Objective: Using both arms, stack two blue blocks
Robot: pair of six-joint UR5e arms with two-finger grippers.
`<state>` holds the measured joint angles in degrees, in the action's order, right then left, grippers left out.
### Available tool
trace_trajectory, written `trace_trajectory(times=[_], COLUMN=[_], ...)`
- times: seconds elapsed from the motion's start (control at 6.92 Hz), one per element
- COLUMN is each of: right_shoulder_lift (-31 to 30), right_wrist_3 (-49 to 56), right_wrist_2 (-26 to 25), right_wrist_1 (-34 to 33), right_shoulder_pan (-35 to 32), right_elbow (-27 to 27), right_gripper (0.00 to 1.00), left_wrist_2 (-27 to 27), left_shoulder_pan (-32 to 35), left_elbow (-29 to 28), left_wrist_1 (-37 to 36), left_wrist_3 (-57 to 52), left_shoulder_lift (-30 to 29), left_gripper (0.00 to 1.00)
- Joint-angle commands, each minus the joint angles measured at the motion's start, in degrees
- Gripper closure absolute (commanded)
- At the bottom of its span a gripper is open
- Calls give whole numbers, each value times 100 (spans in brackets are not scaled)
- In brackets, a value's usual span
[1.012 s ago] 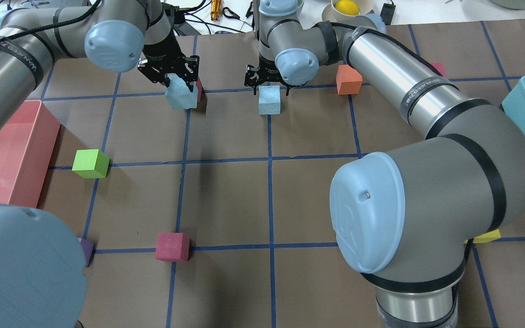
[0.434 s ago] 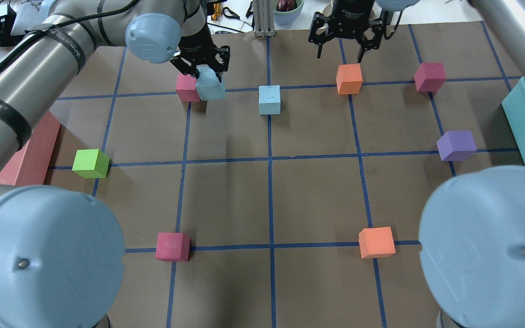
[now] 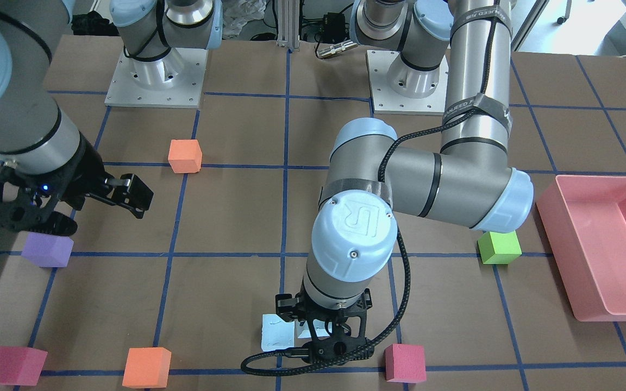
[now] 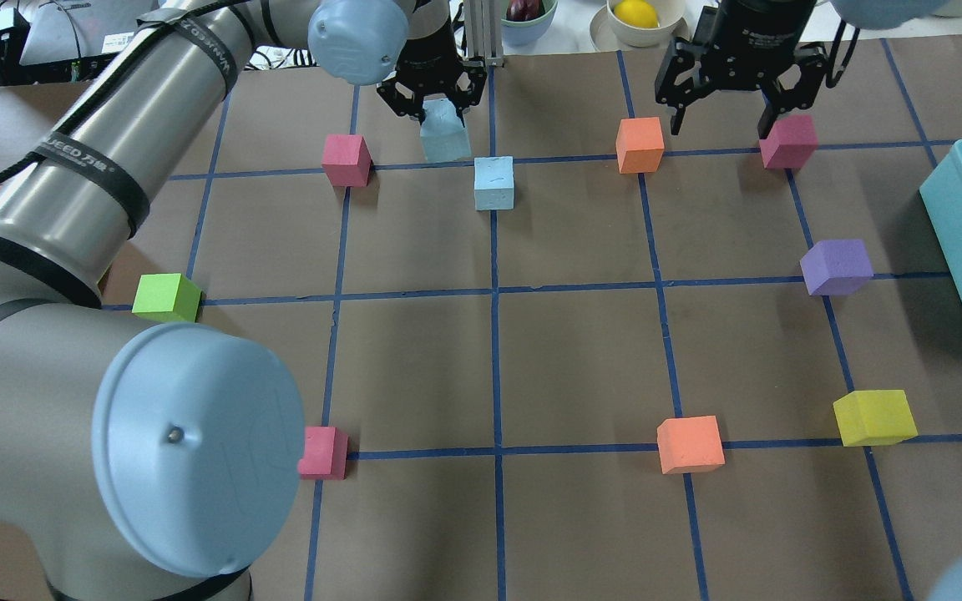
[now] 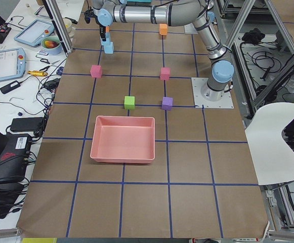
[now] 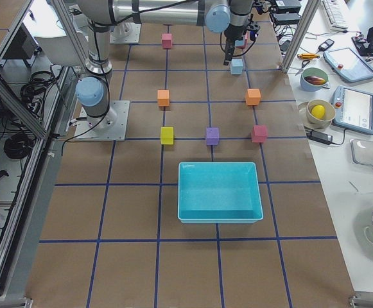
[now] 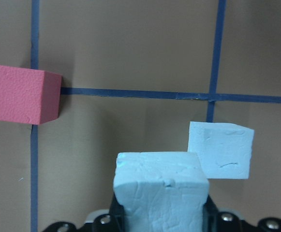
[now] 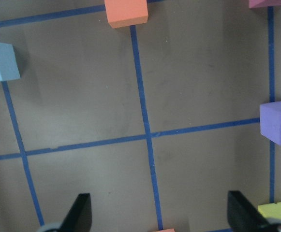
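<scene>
Blue block (image 4: pixel 445 138) gripped by left fingers (image 4: pixel 402 98), apparently lifted, just beside second block (image 4: pixel 493 182) near far edge of bench (image 4: pixel 581 359); right fingers (image 8: pixel 81 212) open, empty

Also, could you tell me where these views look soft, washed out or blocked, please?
Overhead view: the left arm's pale blue joint cap looms large and slightly soft near the lens. Front-facing view: the resting sky-blue foam cube is washed almost white. Left wrist view: the held sky-blue foam cube fills the bottom middle.
</scene>
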<state>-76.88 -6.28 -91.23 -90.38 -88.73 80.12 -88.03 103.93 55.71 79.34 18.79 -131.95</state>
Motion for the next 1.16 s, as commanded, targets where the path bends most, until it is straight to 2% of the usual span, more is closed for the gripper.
trace_trajectory(times=[0.0, 0.29, 0.58, 0.87, 1.01], right_shoulder_lift=[-651, -959, -1135, -1250, -1250], right_wrist_3=[22, 109, 118, 310, 373], right_wrist_2=[-149, -79, 210, 132, -146], right_wrist_1=[-969, -614, -315, 221, 231], right_shoulder_pan=[31, 22, 22, 31, 48], right_elbow=[1213, 1269, 1208, 1216, 1216], right_gripper=[0, 0, 0, 0, 0], left_wrist_2=[32, 40, 32, 23, 23], left_shoulder_pan=[171, 215, 356, 356, 356], left_elbow=[-209, -280, -289, -324, -333], left_wrist_1=[-101, -216, -225, -234, -234], left_wrist_3=[213, 230, 362, 371, 345], left_shoulder_lift=[-357, -489, -542, -612, -665], left_gripper=[88, 88, 88, 88, 88])
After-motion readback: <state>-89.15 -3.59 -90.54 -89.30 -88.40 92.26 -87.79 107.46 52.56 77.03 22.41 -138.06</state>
